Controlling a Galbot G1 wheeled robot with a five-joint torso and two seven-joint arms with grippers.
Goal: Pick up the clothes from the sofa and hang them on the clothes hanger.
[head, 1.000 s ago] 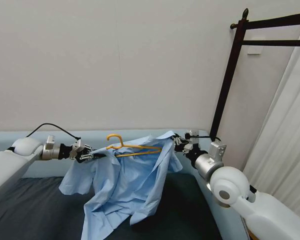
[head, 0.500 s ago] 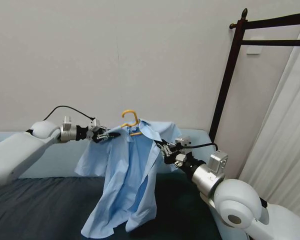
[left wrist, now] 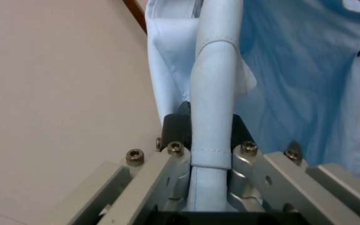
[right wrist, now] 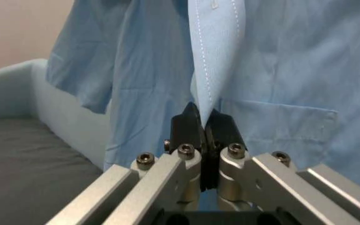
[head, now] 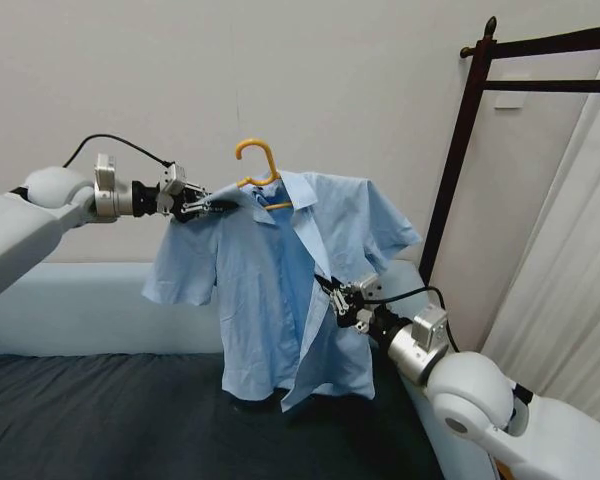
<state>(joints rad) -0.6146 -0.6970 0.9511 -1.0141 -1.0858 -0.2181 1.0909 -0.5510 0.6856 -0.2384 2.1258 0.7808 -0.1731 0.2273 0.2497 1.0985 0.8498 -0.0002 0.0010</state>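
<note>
In the middle of the head view, your shirt [head: 270,290] hangs above the sofa [head: 70,305], draped on the yellow hanger [head: 256,150]. At upper left, your left gripper [head: 208,207] has its fingers clamped on the cloth-covered shoulder end; lower centre, your right gripper [head: 332,297] pinches the front placket edge. Lifting looks done; hooking the hanger onto the dark rack [head: 458,165] at right is what's left. The stretch of its rail [head: 555,44] that shows carries nothing.

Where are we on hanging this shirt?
Done: the blue shirt sits on the yellow hanger, clear of the sofa. In hand: left gripper shut on its shoulder, right gripper shut on the front edge. Left: the hanger's hook is not yet on the wooden rack.
</note>
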